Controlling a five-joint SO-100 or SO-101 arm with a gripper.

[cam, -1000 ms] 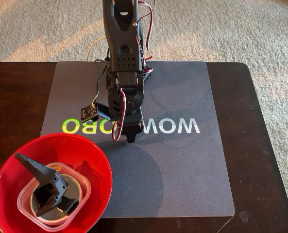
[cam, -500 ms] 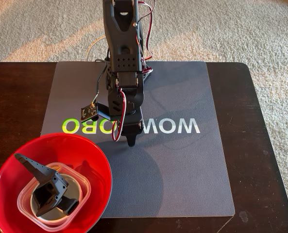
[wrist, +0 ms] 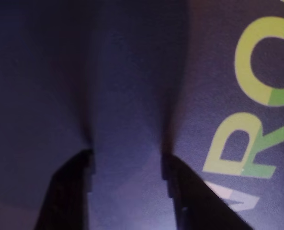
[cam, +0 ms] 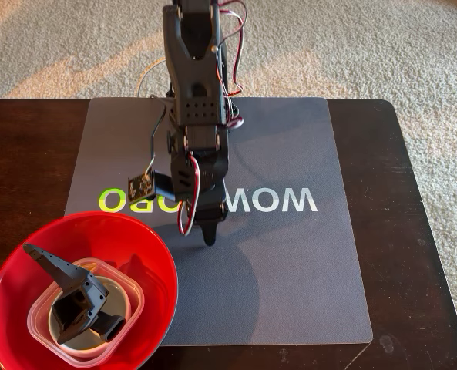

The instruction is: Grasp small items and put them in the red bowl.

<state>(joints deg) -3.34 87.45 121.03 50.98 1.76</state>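
In the fixed view the red bowl [cam: 156,266] sits at the mat's near left corner. Inside it rests a clear square tub [cam: 35,317] holding a small white bowl [cam: 119,299] and a dark grey plastic piece [cam: 78,307]. A black pointed part [cam: 49,263] leans up out of the tub toward the left. My gripper [cam: 209,237] points down over the mat, right of the bowl and apart from it. In the wrist view my gripper [wrist: 127,160] shows two dark fingers [wrist: 70,191] apart, with only bare mat between them.
A grey mat [cam: 290,270] with upside-down WOWROBO lettering [cam: 278,200] covers most of the dark wooden table [cam: 413,231]. Beige carpet [cam: 367,46] lies beyond the far and right table edges. Red and white wires [cam: 189,216] hang along the arm.
The arm has leaned forward and the gripper tip has come slightly nearer the camera and lower over the mat. The bowl and its contents have not moved.
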